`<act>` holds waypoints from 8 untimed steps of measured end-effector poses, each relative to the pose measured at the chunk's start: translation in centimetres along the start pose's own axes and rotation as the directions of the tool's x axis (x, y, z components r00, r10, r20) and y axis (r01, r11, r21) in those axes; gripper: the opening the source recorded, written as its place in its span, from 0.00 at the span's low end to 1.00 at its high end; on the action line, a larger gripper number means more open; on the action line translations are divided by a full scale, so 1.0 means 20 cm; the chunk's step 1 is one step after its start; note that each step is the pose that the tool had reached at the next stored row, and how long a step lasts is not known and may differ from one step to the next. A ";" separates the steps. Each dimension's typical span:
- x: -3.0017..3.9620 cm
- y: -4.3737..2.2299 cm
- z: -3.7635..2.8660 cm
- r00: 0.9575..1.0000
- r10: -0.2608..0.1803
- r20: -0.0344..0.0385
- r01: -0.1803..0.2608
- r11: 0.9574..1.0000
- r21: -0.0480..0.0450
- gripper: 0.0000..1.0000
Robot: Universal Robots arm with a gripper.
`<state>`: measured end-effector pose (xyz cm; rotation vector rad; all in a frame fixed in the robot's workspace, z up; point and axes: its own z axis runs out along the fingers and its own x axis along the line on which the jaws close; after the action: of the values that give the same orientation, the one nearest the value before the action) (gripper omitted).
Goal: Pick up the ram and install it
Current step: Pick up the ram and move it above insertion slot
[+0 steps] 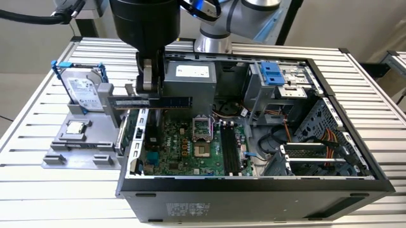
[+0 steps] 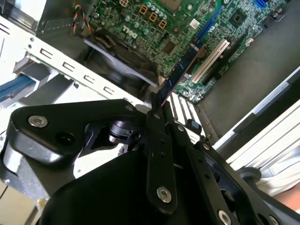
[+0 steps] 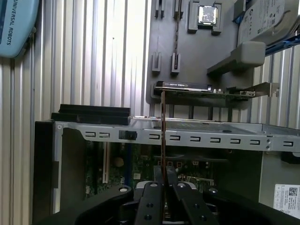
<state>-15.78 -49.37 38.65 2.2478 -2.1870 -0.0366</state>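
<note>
Gripper [image 2: 157, 107] body, black and close up in both wrist views, with its jaws clamped on the ram [image 2: 181, 69]; the fingers [image 3: 156, 174] pinch the stick from both flat sides, and it juts out past their tips edge-on. Ram is clear of every surface, held in the air, not seated. In the exterior view the gripper [image 1: 147, 91] hangs from the arm [image 1: 146, 23] over the case's wall on the exterior view's left, and the ram [image 1: 171, 101] lies level and long-ways, one end out past that wall toward the fixture, the other end over the far left part of the motherboard [image 1: 180, 142]. Memory slots [image 1: 228, 147], long and black, run near-to-far further to the exterior view's right on the board, well apart from the ram. Computer case [image 1: 254, 183] lies open-side up on a slatted metal table [image 1: 38, 190]. Grey fixture plate [image 1: 70, 152] sits just beside the case on the exterior view's left; it carries a hard drive [image 1: 82, 90] standing upright at its far end, a small square silver processor chip [image 1: 76, 127] lying flat nearer, and a green card with metal bracket [image 3: 206, 89] standing on edge along the side next to the case. In the first wrist view the ram [image 3: 162, 131] crosses above the case wall and ends near that card.
</note>
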 end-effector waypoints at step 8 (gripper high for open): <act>0.001 -0.025 -0.001 1.000 -0.002 0.000 0.002 1.000 0.003 0.00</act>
<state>-15.27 -49.37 38.65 2.2511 -2.1858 -0.0334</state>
